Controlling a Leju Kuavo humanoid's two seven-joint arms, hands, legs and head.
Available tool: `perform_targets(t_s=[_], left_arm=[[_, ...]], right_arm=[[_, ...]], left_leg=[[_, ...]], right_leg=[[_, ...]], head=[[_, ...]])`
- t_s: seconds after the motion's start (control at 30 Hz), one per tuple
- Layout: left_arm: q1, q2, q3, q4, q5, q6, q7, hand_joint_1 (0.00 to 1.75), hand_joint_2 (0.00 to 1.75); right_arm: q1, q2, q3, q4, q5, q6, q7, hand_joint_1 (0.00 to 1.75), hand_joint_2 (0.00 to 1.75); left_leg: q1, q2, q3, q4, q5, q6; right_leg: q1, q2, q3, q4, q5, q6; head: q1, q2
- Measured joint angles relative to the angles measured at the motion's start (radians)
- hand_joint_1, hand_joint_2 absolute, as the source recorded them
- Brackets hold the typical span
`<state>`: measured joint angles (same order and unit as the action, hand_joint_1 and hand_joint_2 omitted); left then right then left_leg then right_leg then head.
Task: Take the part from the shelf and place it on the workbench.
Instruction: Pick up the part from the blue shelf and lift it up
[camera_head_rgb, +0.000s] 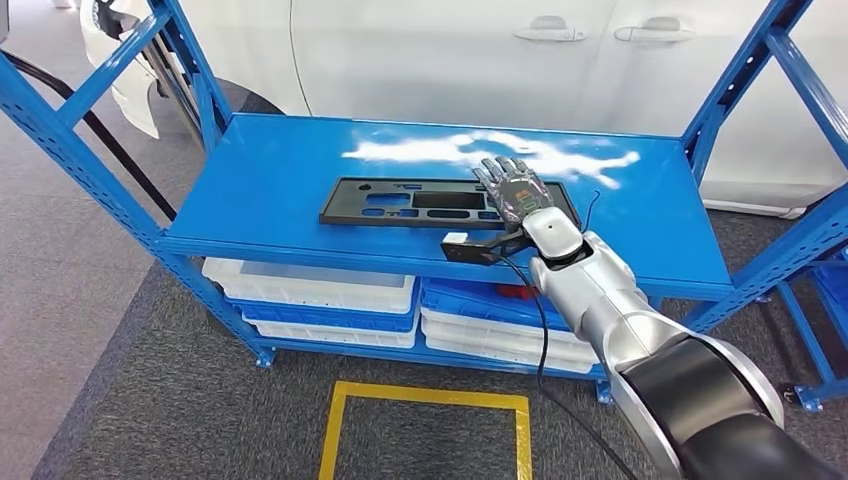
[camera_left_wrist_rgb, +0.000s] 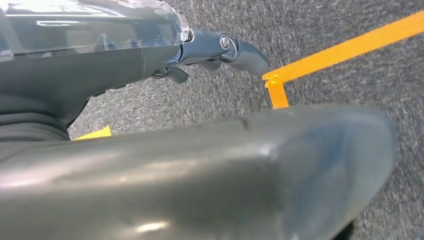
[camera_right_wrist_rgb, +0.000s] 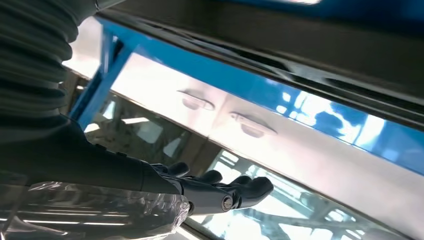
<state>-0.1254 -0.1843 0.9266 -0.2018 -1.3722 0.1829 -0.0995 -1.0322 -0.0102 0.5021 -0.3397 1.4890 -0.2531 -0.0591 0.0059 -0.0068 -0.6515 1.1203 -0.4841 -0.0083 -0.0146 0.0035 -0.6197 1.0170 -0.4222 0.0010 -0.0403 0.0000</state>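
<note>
The part (camera_head_rgb: 420, 203) is a flat black rectangular panel with several cut-outs, lying on the top deck of the blue shelf (camera_head_rgb: 280, 170). My right hand (camera_head_rgb: 515, 190) reaches over the shelf's front edge and hovers over the panel's right end, fingers stretched out and apart, holding nothing. The right wrist view shows the same right hand (camera_right_wrist_rgb: 220, 192) with its dark fingers extended. My left hand (camera_left_wrist_rgb: 210, 50) hangs low over the grey carpet and holds nothing.
White and blue bins (camera_head_rgb: 320, 290) fill the shelf's lower level. A white car (camera_head_rgb: 450, 50) stands right behind the shelf. Blue uprights (camera_head_rgb: 745, 85) frame both ends. A yellow tape square (camera_head_rgb: 425, 400) marks the carpet in front, and the yellow tape (camera_left_wrist_rgb: 340, 50) lies near my left hand.
</note>
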Motion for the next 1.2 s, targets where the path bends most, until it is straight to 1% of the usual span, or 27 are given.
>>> perform_targets(t_s=[0.07, 0.1, 0.13, 0.17, 0.2, 0.23, 0.27, 0.3, 0.4, 0.47, 0.53, 0.57, 0.6, 0.63, 0.67, 0.7, 0.77, 0.8, 0.9, 0.93, 0.97, 1.0, 1.07, 1.1, 1.13, 1.17, 1.2], left_arm=[[0.003, 0.000, 0.000, 0.000, 0.000, -0.001, -0.003, 0.00, 0.00], [0.004, 0.000, 0.000, 0.000, -0.001, -0.002, -0.003, 0.00, 0.00], [0.005, 0.000, 0.000, 0.000, -0.002, -0.003, -0.003, 0.00, 0.00], [0.005, 0.000, 0.000, 0.000, -0.002, -0.003, -0.003, 0.00, 0.00], [0.005, 0.000, 0.000, 0.000, -0.003, -0.003, -0.003, 0.00, 0.00], [0.004, 0.000, 0.000, 0.000, -0.003, -0.003, -0.003, 0.00, 0.00], [0.003, 0.000, 0.000, 0.000, -0.004, -0.003, -0.003, 0.00, 0.00], [0.003, 0.000, 0.000, 0.000, -0.004, -0.004, -0.003, 0.00, 0.00], [0.004, 0.000, 0.000, 0.000, -0.004, -0.005, -0.002, 0.00, 0.00], [0.002, -0.001, 0.000, 0.000, -0.003, -0.005, -0.003, 0.00, 0.00], [0.001, -0.001, 0.000, 0.000, -0.003, -0.005, -0.003, 0.00, 0.00], [0.001, -0.001, 0.000, 0.000, -0.003, -0.005, -0.003, 0.00, 0.00], [0.002, -0.001, 0.000, 0.000, -0.003, -0.005, -0.003, 0.00, 0.00], [0.002, -0.001, 0.000, 0.000, -0.003, -0.005, -0.003, 0.00, 0.00], [0.002, -0.001, 0.000, 0.000, -0.003, -0.005, -0.003, 0.00, 0.00], [0.002, -0.001, 0.000, 0.000, -0.003, -0.005, -0.003, 0.00, 0.00], [0.000, -0.001, 0.000, 0.000, -0.003, -0.005, -0.003, 0.00, 0.00], [0.000, -0.001, 0.000, 0.000, -0.003, -0.005, -0.003, 0.00, 0.00], [-0.002, -0.001, 0.000, 0.000, -0.002, -0.005, -0.003, 0.00, 0.00], [-0.002, -0.001, 0.000, 0.000, -0.003, -0.005, -0.003, 0.00, 0.00], [-0.003, -0.001, 0.000, 0.000, -0.003, -0.005, -0.003, 0.00, 0.00], [-0.003, -0.001, 0.000, 0.000, -0.003, -0.005, -0.003, 0.00, 0.00], [-0.001, -0.001, 0.000, 0.000, -0.003, -0.005, -0.003, 0.00, 0.00], [-0.001, -0.001, 0.000, 0.000, -0.003, -0.006, -0.003, 0.00, 0.00], [-0.001, -0.001, 0.000, 0.000, -0.003, -0.006, -0.003, 0.00, 0.00], [-0.001, -0.001, 0.000, 0.000, -0.002, -0.006, -0.003, 0.00, 0.00], [-0.001, 0.000, 0.000, 0.000, -0.002, -0.006, -0.003, 0.00, 0.00]], right_arm=[[-0.009, -0.003, 0.016, 0.009, 0.022, 0.048, 0.078, 0.00, 1.75], [-0.009, -0.004, 0.017, 0.013, 0.022, 0.057, 0.085, 0.00, 1.75], [-0.009, -0.006, 0.017, 0.016, 0.021, 0.062, 0.089, 0.00, 1.75], [-0.009, -0.008, 0.017, 0.018, 0.020, 0.064, 0.091, 0.00, 1.75], [-0.009, -0.010, 0.017, 0.019, 0.019, 0.066, 0.091, 0.00, 1.75], [-0.010, -0.012, 0.017, 0.020, 0.018, 0.069, 0.088, 0.00, 1.75], [-0.010, -0.015, 0.017, 0.022, 0.018, 0.072, 0.083, 0.00, 1.75], [-0.010, -0.017, 0.017, 0.023, 0.018, 0.075, 0.075, 0.00, 1.75], [-0.010, -0.023, 0.017, 0.028, 0.017, 0.077, 0.046, 0.00, 1.75], [-0.012, -0.028, 0.017, 0.029, 0.016, 0.077, 0.022, 0.80, 1.75], [-0.011, -0.030, 0.018, 0.031, 0.015, 0.081, -0.004, 1.68, 1.75], [-0.008, -0.031, 0.018, 0.034, 0.015, 0.086, -0.017, 1.74, 1.75], [-0.006, -0.031, 0.018, 0.036, 0.015, 0.092, -0.030, 1.75, 1.75], [-0.004, -0.032, 0.018, 0.039, 0.015, 0.100, -0.043, 1.75, 1.75], [-0.004, -0.032, 0.019, 0.040, 0.015, 0.107, -0.056, 1.75, 1.75], [-0.005, -0.033, 0.019, 0.041, 0.015, 0.112, -0.067, 1.75, 1.75], [-0.008, -0.033, 0.020, 0.041, 0.015, 0.119, -0.082, 1.75, 1.75], [-0.009, -0.033, 0.021, 0.041, 0.015, 0.122, -0.087, 1.75, 1.75], [-0.015, -0.033, 0.024, 0.041, 0.015, 0.128, -0.093, 1.75, 1.75], [-0.018, -0.032, 0.025, 0.041, 0.015, 0.128, -0.095, 1.75, 1.75], [-0.020, -0.032, 0.026, 0.041, 0.015, 0.129, -0.098, 1.75, 1.75], [-0.022, -0.032, 0.026, 0.041, 0.015, 0.129, -0.101, 1.75, 1.75], [-0.023, -0.032, 0.027, 0.041, 0.014, 0.130, -0.107, 1.75, 1.75], [-0.023, -0.033, 0.028, 0.041, 0.014, 0.130, -0.110, 1.75, 1.75], [-0.023, -0.033, 0.028, 0.041, 0.014, 0.130, -0.114, 1.75, 1.75], [-0.024, -0.033, 0.029, 0.041, 0.014, 0.129, -0.116, 1.75, 1.75], [-0.025, -0.032, 0.030, 0.041, 0.014, 0.130, -0.118, 1.75, 1.75]], left_leg=[[0.005, 0.001, -0.073, 0.159, -0.072, -0.017], [0.005, 0.001, -0.089, 0.187, -0.074, -0.017], [0.005, 0.001, -0.084, 0.174, -0.056, -0.015], [0.005, 0.001, -0.060, 0.120, -0.022, -0.012], [0.005, 0.001, -0.025, 0.044, 0.015, -0.007], [0.003, 0.001, 0.010, -0.026, 0.041, -0.002], [0.001, 0.001, 0.034, -0.076, 0.056, 0.003], [-0.001, 0.001, 0.045, -0.100, 0.059, 0.007], [0.000, 0.000, 0.050, -0.110, 0.062, 0.021], [0.004, 0.001, 0.054, -0.121, 0.069, 0.033], [0.004, 0.002, 0.054, -0.123, 0.070, 0.039], [0.003, 0.001, 0.054, -0.123, 0.070, 0.040], [0.003, 0.001, 0.054, -0.122, 0.070, 0.040], [0.002, 0.001, 0.054, -0.121, 0.069, 0.040], [0.002, 0.000, 0.054, -0.119, 0.068, 0.039], [0.002, 0.000, 0.054, -0.116, 0.066, 0.037], [-0.001, -0.001, 0.051, -0.108, 0.061, 0.029], [-0.003, -0.001, 0.049, -0.106, 0.059, 0.025], [-0.003, 0.000, 0.049, -0.103, 0.054, 0.010], [-0.003, 0.000, 0.044, -0.090, 0.044, 0.005], [-0.002, 0.000, 0.032, -0.060, 0.024, -0.001], [0.000, 0.001, 0.009, -0.009, -0.005, -0.005], [0.003, 0.001, -0.052, 0.125, -0.065, -0.012], [0.004, 0.001, -0.074, 0.172, -0.077, -0.013], [0.005, 0.001, -0.079, 0.181, -0.070, -0.014], [0.006, 0.001, -0.065, 0.150, -0.044, -0.013], [0.006, 0.001, -0.034, 0.085, -0.007, -0.011]], right_leg=[[0.000, -0.001, 0.004, -0.004, 0.001, -0.017], [0.001, -0.001, 0.004, -0.004, 0.000, -0.017], [0.001, 0.000, 0.005, -0.003, 0.000, -0.016], [0.001, 0.001, 0.007, -0.003, -0.001, -0.015], [0.002, 0.001, 0.009, -0.003, -0.002, -0.013], [0.003, 0.002, 0.009, -0.002, -0.004, -0.010], [0.005, 0.003, 0.009, -0.002, -0.004, -0.005], [0.006, 0.003, 0.009, -0.002, -0.003, -0.001], [0.006, 0.004, 0.009, -0.002, -0.005, 0.017], [0.005, 0.003, -0.013, 0.049, -0.040, 0.026], [0.002, 0.002, -0.071, 0.173, -0.104, 0.031], [0.001, 0.002, -0.102, 0.235, -0.126, 0.034], [0.001, 0.002, -0.120, 0.271, -0.132, 0.035], [0.001, 0.002, -0.121, 0.269, -0.119, 0.036], [0.001, 0.002, -0.102, 0.227, -0.088, 0.035], [0.001, 0.001, -0.068, 0.155, -0.050, 0.033], [0.004, 0.001, -0.011, 0.035, -0.005, 0.024], [0.007, 0.001, 0.001, 0.007, 0.000, 0.019], [0.007, 0.001, 0.004, -0.001, -0.002, 0.003], [0.004, 0.000, 0.006, -0.003, -0.001, -0.003], [0.002, -0.002, 0.008, -0.006, 0.001, -0.009], [0.001, -0.003, 0.010, -0.008, 0.001, -0.012], [0.002, -0.004, 0.010, -0.007, 0.001, -0.015], [0.002, -0.004, 0.010, -0.007, 0.000, -0.016], [0.002, -0.003, 0.011, -0.007, 0.000, -0.016], [0.002, -0.002, 0.012, -0.006, -0.001, -0.015], [0.002, -0.001, 0.014, -0.005, -0.002, -0.013]], head=[[0.000, 0.000], [0.000, 0.000], [0.000, 0.000], [0.000, 0.000], [0.000, 0.000], [0.000, 0.000], [0.000, 0.000], [0.000, 0.000], [0.000, 0.000], [0.000, 0.000], [0.000, 0.000], [0.000, 0.000], [0.000, 0.000], [0.000, 0.000], [0.000, 0.000], [0.000, 0.000], [0.000, 0.000], [0.000, 0.000], [0.000, 0.000], [0.000, 0.000], [0.000, 0.000], [0.000, 0.000], [0.000, 0.000], [0.000, 0.000], [0.000, 0.000], [0.000, 0.000], [0.000, 0.000]])
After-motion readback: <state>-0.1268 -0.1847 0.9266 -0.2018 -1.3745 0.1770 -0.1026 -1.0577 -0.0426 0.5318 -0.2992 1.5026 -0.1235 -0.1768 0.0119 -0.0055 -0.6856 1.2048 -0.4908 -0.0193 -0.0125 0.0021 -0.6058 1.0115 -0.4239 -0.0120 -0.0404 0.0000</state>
